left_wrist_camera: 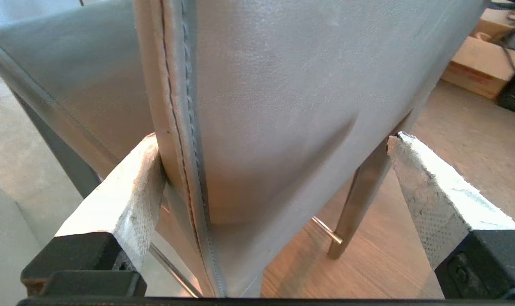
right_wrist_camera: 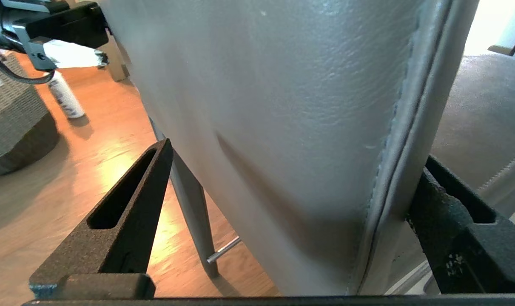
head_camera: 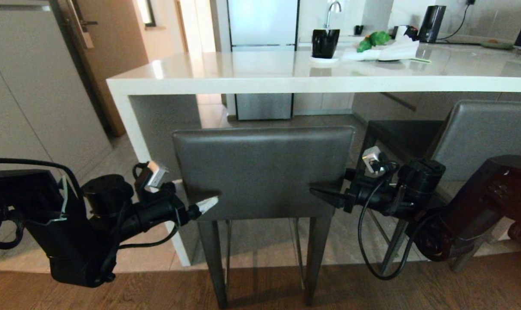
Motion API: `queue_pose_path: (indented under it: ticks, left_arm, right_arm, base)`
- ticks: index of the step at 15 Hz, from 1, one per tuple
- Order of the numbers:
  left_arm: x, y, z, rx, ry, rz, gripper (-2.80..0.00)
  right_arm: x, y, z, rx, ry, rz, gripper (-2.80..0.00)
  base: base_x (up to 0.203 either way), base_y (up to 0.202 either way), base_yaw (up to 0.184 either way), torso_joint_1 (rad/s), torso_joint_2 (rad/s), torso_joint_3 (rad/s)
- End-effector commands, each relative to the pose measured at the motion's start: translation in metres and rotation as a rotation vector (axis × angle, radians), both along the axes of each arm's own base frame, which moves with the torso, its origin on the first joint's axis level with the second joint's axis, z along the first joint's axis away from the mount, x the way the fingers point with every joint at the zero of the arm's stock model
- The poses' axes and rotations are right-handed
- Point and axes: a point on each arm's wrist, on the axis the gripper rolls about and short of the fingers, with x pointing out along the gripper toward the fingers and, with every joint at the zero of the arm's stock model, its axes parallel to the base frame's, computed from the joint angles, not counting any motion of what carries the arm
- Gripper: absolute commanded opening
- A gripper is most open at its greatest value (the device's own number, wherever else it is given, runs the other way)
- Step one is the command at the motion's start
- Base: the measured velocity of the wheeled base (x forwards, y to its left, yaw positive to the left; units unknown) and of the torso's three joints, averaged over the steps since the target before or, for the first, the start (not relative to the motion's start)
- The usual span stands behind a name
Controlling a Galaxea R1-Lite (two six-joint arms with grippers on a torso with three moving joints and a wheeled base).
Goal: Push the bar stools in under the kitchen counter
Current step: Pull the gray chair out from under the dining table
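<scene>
The near stool (head_camera: 263, 172) stands with its back toward the robot, just short of the kitchen counter (head_camera: 286, 79): its grey padded backrest (left_wrist_camera: 283, 106) sits below the thick white edge, and its legs rest where the tile meets the wood floor. The second stool (head_camera: 479, 133) stands to the right of the first along the counter and looks already tucked further under the slab.

Both grippers are set low on the backrest, one at each side edge. The left gripper (head_camera: 206, 202) has its fingers spread wide, one white pad (left_wrist_camera: 125, 191) against the front face by the seam and the other standing clear of the rear face. The right gripper (head_camera: 325, 196) is likewise open, its dark fingers (right_wrist_camera: 129, 221) straddling the opposite edge without clamping.

This reads as a bracing hold rather than a grasp: with a fork on each side edge, a forward push should stay square and the stool should not swing sideways. The push looks about to start or only partly done for this stool. A black cup (head_camera: 325, 43) on the counter is well clear of the work.
</scene>
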Motion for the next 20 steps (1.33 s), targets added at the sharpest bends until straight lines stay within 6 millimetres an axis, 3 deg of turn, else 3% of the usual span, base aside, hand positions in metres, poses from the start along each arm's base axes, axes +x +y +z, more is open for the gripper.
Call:
queue_pose_path:
  ticks: [1, 7, 20]
  left_arm:
    - [-0.007, -0.001, 0.004, -0.001, -0.005, -0.011, 0.00]
    - [-0.017, 0.002, 0.006, 0.004, 0.010, -0.010, 0.00]
    - [-0.018, -0.002, 0.006, 0.008, 0.005, -0.022, 0.00]
  right_arm:
    - [-0.002, 0.000, 0.006, 0.005, -0.023, 0.006, 0.00]
    - [-0.010, -0.002, 0.006, -0.001, -0.010, 0.006, 0.00]
    - [-0.011, -0.003, 0.002, -0.001, -0.008, 0.004, 0.00]
  base:
    - [-0.196, 0.000, 0.000, 0.004, 0.00, 0.001]
    - [-0.195, 0.000, -0.002, 0.002, 0.00, 0.001]
    - [-0.195, 0.000, -0.001, 0.003, 0.00, 0.002]
